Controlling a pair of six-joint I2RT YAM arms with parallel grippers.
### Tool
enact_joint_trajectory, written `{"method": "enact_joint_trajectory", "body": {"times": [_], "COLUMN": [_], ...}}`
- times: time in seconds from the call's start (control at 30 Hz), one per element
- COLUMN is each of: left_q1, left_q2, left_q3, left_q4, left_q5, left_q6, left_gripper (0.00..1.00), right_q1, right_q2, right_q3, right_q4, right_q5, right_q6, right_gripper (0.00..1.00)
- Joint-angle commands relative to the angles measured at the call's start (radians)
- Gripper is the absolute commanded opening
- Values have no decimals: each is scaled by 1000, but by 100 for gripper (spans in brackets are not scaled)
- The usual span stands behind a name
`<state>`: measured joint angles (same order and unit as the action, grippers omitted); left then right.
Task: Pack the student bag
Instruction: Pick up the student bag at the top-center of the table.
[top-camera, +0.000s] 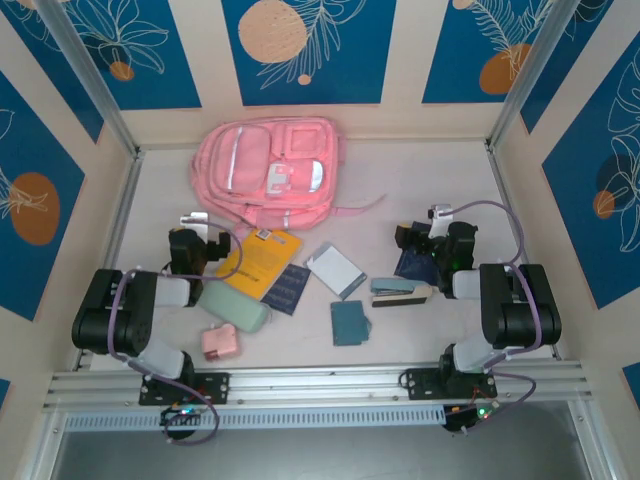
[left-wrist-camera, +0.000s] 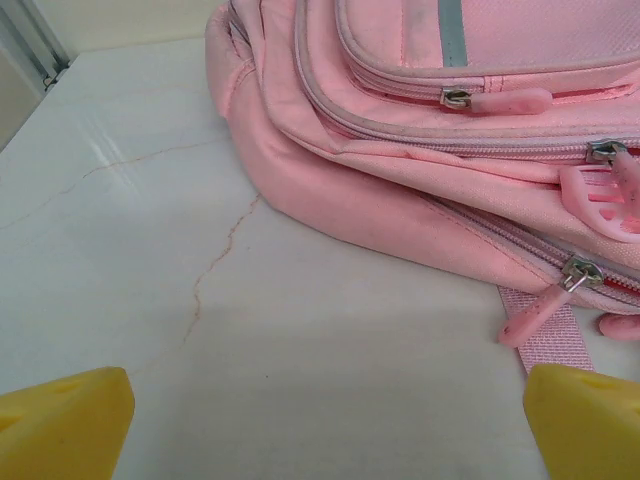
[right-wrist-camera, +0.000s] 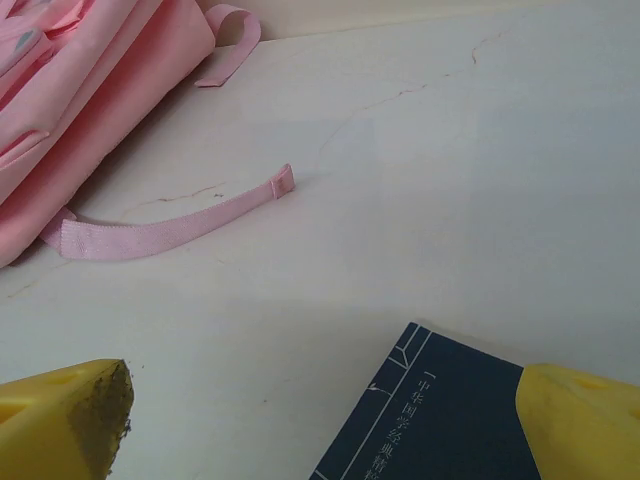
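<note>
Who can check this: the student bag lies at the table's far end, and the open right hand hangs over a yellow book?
Not yellow: in the right wrist view the book under the right hand is dark blue. The rest stands.

Open end effector (left-wrist-camera: 325, 425) faces the zipped student bag (left-wrist-camera: 400, 180).

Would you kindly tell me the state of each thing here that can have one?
Backpack, lying flat, front up, front pocket zipped shut.
Left gripper, jaws open, empty.
Right gripper, jaws open, empty.
Blue book, closed, lying flat.
Yellow book, closed, lying flat.
</note>
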<state>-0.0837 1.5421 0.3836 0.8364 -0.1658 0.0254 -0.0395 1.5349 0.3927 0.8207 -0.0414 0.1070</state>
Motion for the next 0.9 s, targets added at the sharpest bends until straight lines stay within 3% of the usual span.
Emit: {"method": "enact_joint_trajectory", "body": {"times": [0.0,0.77,0.87], "left_q1": [-8,-7,-13], "left_q2": [-6,-9,-72], "left_q3": [4,0,44], "left_q4": [22,28,-92], "left_q5": [3,5,19], "left_q6": [4,5,23], "left_gripper": [100,100,100], "right_q1": [4,13,16], "right_q2": [-2,-2,-2], "right_q3": [26,28,25], "right_q4": [2,-2,3], "right_q5": [6,22,30], "right_q6": [-13,-15,-17], "right_gripper": [99,99,99]}}
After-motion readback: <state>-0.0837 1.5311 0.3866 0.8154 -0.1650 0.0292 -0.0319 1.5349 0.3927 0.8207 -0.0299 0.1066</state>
